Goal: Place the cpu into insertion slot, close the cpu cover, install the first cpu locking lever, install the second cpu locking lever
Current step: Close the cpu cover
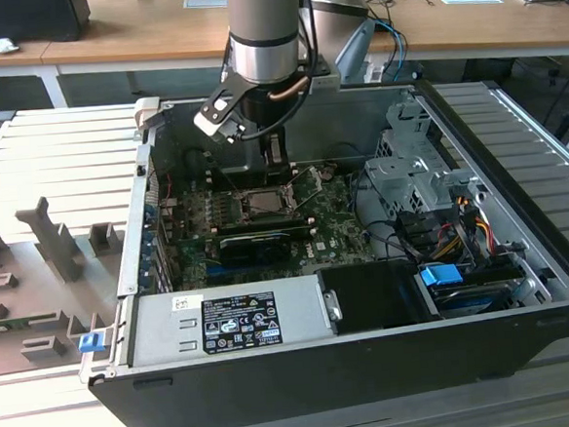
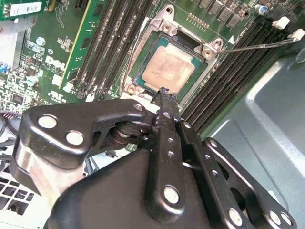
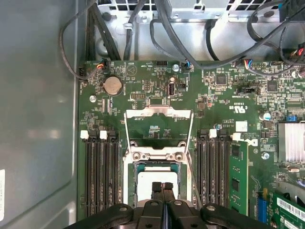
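Observation:
The cpu, a pale square chip, lies flat inside the insertion slot on the green motherboard; it is also in the first wrist view. The cpu cover is swung open and lies back on the board beyond the socket, with green board showing through its window. A thin metal locking lever stands free beside the socket. My gripper hovers just over the cpu's near edge, its two black fingers pressed together with nothing between them. In the exterior view my gripper hangs inside the case above the insertion slot.
Black memory slots flank the socket on both sides. The power supply fills the case front, and a drive cage and cable bundles sit at the exterior view's right. The case walls stand around the board.

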`<state>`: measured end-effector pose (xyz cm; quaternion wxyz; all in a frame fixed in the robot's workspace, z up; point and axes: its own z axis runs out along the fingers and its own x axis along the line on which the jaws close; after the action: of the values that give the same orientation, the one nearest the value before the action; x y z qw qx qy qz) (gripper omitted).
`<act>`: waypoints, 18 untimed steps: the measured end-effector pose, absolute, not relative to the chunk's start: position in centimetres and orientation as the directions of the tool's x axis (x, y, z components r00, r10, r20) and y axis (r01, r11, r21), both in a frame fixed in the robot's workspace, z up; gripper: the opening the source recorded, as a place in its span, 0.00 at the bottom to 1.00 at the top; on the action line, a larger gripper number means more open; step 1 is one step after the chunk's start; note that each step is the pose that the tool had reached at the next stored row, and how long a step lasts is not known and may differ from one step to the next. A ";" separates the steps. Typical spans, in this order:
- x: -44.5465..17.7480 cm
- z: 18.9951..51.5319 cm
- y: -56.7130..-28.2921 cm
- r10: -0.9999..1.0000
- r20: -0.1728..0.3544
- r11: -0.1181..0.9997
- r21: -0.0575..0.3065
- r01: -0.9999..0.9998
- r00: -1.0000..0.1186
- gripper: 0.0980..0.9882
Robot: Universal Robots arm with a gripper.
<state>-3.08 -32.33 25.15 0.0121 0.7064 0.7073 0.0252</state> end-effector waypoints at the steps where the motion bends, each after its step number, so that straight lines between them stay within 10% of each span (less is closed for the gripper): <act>1: -3.1 25.3 -32.3 1.000 0.019 0.001 0.053 0.999 -0.002 0.01; 18: -2.5 26.0 -32.3 1.000 0.019 0.001 0.053 0.999 -0.002 0.01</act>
<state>-2.46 -32.29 25.97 0.0120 0.7063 0.7074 0.0253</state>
